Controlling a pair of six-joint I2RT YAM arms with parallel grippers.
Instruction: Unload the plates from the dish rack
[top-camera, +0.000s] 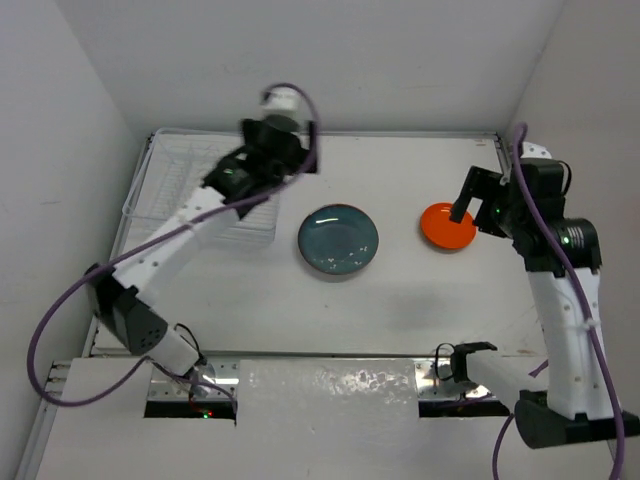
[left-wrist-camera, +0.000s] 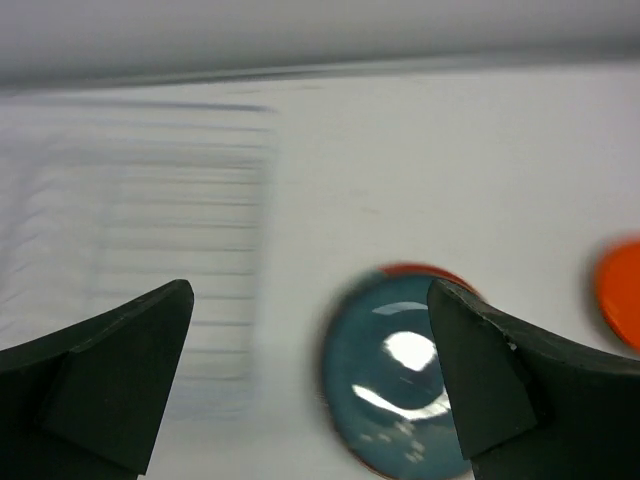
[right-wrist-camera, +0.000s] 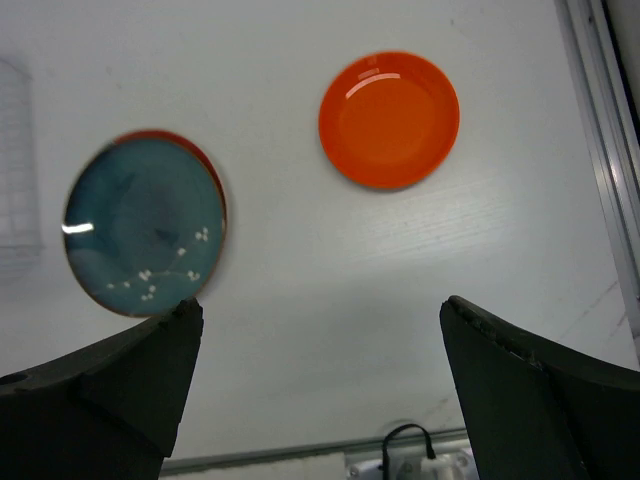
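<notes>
Just ahead of my left gripper (left-wrist-camera: 310, 300) lay the teal plate (left-wrist-camera: 390, 400); it and my right gripper (right-wrist-camera: 322, 303) gaped wide, empty.

L arm reaches far fwd, L gripper (left-wrist-camera: 310, 390) jaws spread wide; R arm bent upright, R gripper (right-wrist-camera: 320, 390) likewise spread.

Two plates are counted on the one desk (top-camera: 420, 300): one teal plate (top-camera: 338, 240) and one orange plate (top-camera: 447, 226). A red edge is seen at the teal plate's rim; whether another plate lies beneath cannot be told. One wire rack (top-camera: 165, 175) is counted. Two arms are counted, each fitted with one tool: left tool (left-wrist-camera: 310, 300), right tool (right-wrist-camera: 322, 310).
</notes>
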